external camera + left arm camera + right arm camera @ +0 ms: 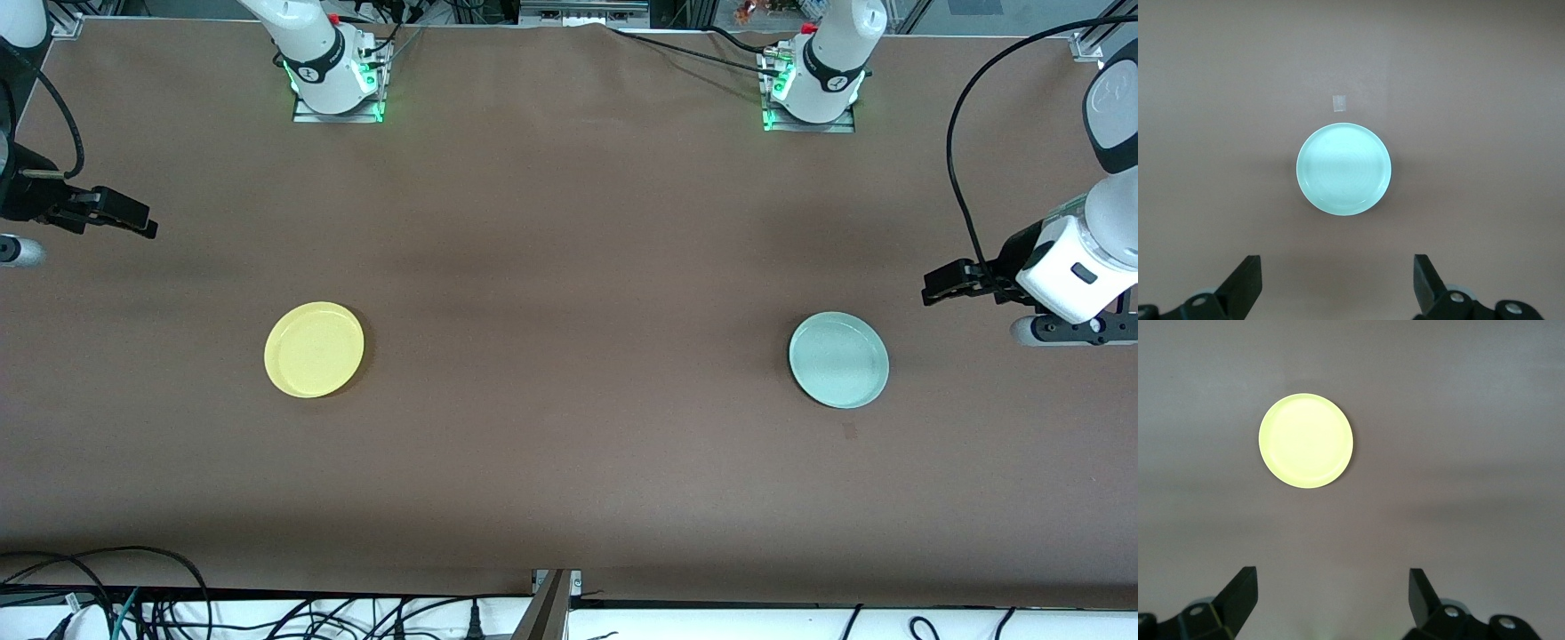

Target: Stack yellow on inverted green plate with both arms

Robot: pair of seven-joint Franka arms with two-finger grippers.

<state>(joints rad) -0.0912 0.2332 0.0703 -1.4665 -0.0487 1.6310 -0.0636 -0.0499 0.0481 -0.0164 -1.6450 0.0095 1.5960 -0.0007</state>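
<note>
Still apart: both plates flat on the tabletop, both grippers empty

Look first at the yellow plate [314, 349]: it lies on the brown tabletop [569, 267] toward the right arm's end, rim up, with nothing on it. The green plate [838, 360] lies toward the left arm's end, well apart from the yellow one and at about the same nearness to the front camera. In the left wrist view you can see faint concentric rings on the green plate [1344, 168], and a small pale patch of tape [1339, 103] sits on the tabletop just beside it.

Your left gripper [944, 283] hangs in the air over the tabletop at the left arm's end, short of the green plate; its fingers [1245, 280] are spread wide and pinch nothing. In the wrist view the green plate lies ahead of them, centred between the two tips and clear of both.

Your right gripper [124, 216] hangs over the tabletop's edge at the right arm's end, its fingers [1241, 590] likewise spread wide and empty. The yellow plate [1305, 441] lies ahead of them, nearer one finger's line than the other, touching neither.
</note>
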